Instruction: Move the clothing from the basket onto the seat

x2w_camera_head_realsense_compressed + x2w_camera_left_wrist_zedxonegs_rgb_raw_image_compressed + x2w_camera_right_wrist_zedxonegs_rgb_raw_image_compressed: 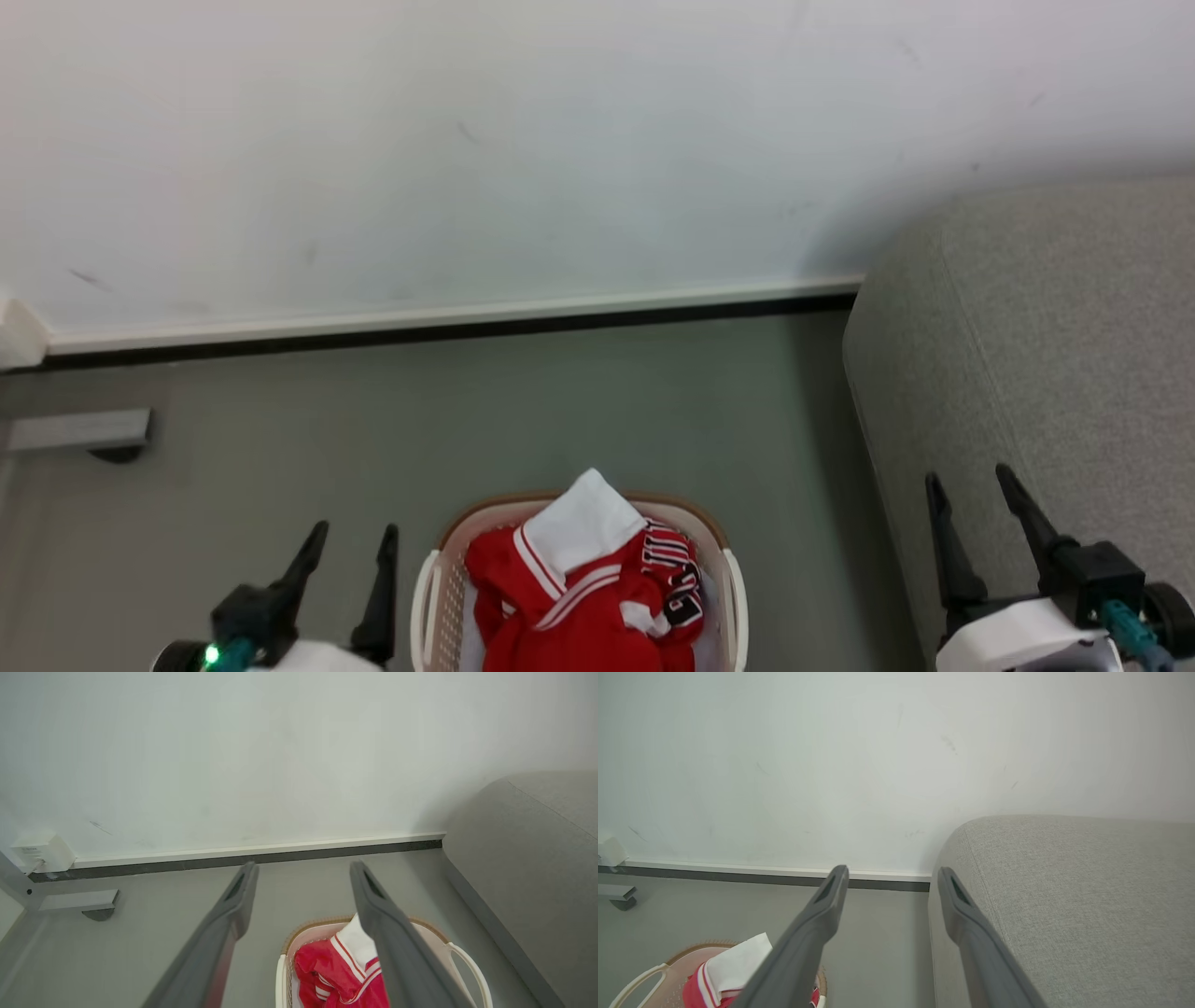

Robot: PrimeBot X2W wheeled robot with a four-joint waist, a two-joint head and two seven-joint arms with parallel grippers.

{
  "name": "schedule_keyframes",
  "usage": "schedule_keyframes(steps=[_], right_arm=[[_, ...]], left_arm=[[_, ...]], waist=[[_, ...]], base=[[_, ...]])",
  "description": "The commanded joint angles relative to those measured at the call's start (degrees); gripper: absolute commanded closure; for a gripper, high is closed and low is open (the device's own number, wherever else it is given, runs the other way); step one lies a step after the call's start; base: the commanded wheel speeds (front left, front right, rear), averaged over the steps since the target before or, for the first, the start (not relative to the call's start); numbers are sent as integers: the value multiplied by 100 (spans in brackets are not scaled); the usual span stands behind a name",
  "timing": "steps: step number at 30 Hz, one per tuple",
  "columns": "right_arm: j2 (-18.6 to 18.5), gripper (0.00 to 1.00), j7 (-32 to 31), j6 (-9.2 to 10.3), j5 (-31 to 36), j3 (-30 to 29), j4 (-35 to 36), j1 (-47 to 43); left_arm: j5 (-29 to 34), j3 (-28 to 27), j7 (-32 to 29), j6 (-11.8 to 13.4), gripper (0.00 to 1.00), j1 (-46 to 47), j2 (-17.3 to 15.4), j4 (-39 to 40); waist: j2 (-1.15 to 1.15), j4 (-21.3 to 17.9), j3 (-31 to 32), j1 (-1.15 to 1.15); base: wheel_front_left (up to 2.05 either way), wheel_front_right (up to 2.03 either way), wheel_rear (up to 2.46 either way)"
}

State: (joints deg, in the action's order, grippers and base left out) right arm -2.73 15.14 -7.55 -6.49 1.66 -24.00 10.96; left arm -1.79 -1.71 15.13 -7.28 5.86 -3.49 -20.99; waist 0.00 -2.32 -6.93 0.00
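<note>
The red clothing (579, 588), a jersey with white panels and black-white lettering, is heaped in the cream basket (434, 597) on the floor at the bottom centre of the head view. The grey seat (1046, 373) rises at the right. My left gripper (352, 543) hangs open just left of the basket, nothing between its fingers. My right gripper (971, 485) stands open over the seat's near edge, also empty. The left wrist view has the clothing (327, 970) and basket (467, 961) below my left gripper (303, 868). In the right wrist view the right gripper (892, 872) points at the seat's corner (1064, 896).
A white wall with a white and black skirting (448, 322) closes off the far side. A grey bracket (79, 431) with a caster juts from the left over the grey floor (560, 411). A small white box (42, 851) sits at the wall's foot.
</note>
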Motion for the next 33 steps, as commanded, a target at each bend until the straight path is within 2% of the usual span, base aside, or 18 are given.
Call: schedule_keyframes(steps=[1, 4, 18, 33], right_arm=[[-30, 0, 2, 12, 28, -9, 58, 131], [-30, 0, 2, 12, 23, -12, 134, 242], [-24, 0, 2, 12, -212, 123, 823, 1026], [-24, 0, 1, 12, -494, 244, 1298, 1398]], left_arm=[[82, 65, 4, -6, 0, 240, -12, -166], [132, 170, 4, -3, 0, 519, -6, -439], [753, 936, -152, 61, 0, 2724, -123, -2914], [820, 1279, -78, 73, 0, 4086, -303, -4384]], waist=[[0, -98, -300, 0], [0, -142, -523, 0], [0, -510, -2094, 0], [0, -828, -3180, 0]], base=[[0, 0, 0], [0, 0, 0], [0, 0, 0], [0, 0, 0]])
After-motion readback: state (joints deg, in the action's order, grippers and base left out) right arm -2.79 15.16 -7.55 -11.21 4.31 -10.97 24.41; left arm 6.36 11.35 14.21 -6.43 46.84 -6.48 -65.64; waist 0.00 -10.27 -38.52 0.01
